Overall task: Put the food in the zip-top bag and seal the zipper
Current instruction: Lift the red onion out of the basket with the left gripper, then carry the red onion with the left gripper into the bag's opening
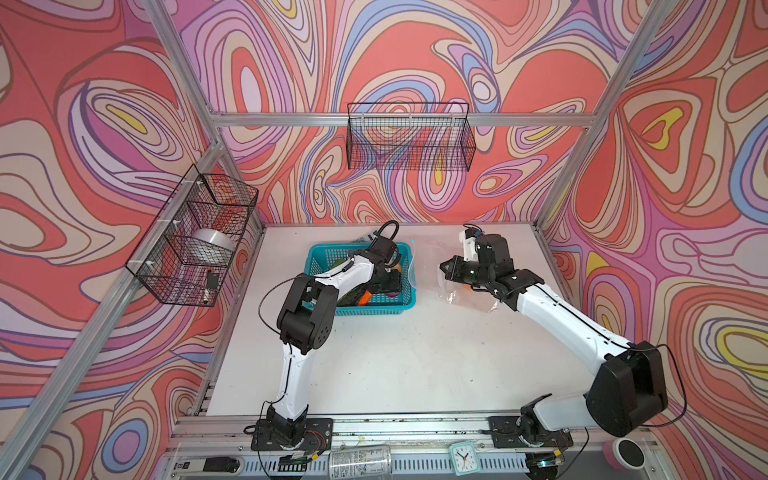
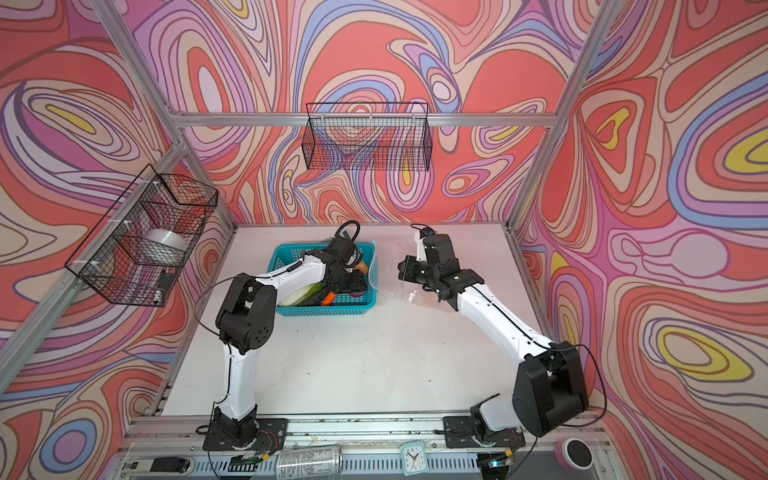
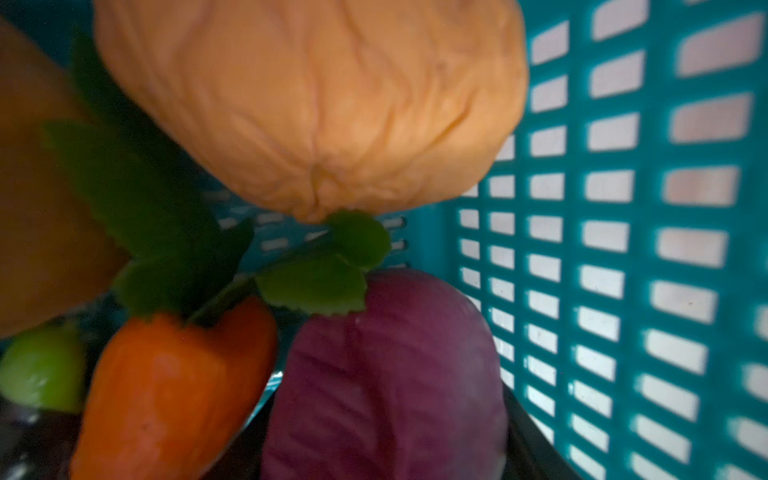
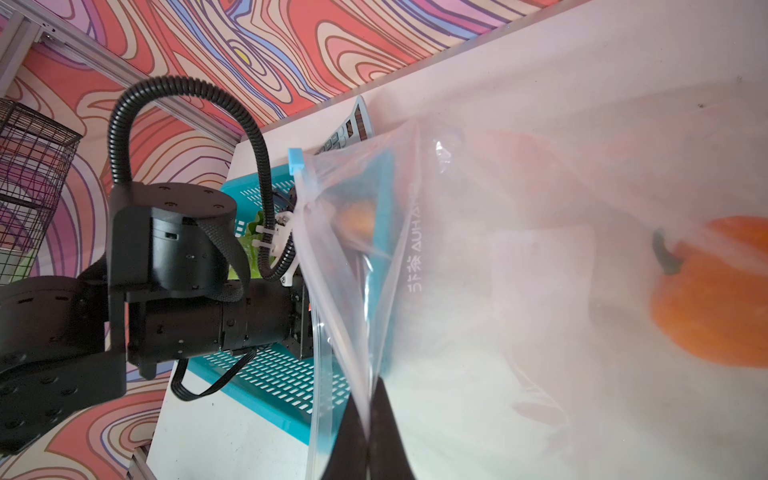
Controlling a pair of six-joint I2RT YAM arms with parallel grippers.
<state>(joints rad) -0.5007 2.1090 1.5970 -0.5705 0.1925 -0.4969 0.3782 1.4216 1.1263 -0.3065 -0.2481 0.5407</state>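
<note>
A large clear crinkly zip-top bag [image 4: 540,291] sits on the white worktop [image 1: 395,365], at 3 o'clock from a teal perforated plastic basket [image 1: 374,309] in both top views. A small orange toy pumpkin [image 4: 715,299] shows through the bag's wall. The whitish zipper strip [image 4: 309,274] along the bag's mouth stands parted, its light-blue slider tab [image 4: 296,160] at one end. The right tool [image 4: 368,444] is pinched closed on the mouth's edge. In the basket lie a tan toy potato [image 3: 316,104], an orange toy carrot [image 3: 166,386] and a purple toy piece [image 3: 386,374]. The left tool [image 1: 390,286] reaches down among them; it stands a little over half open.
</note>
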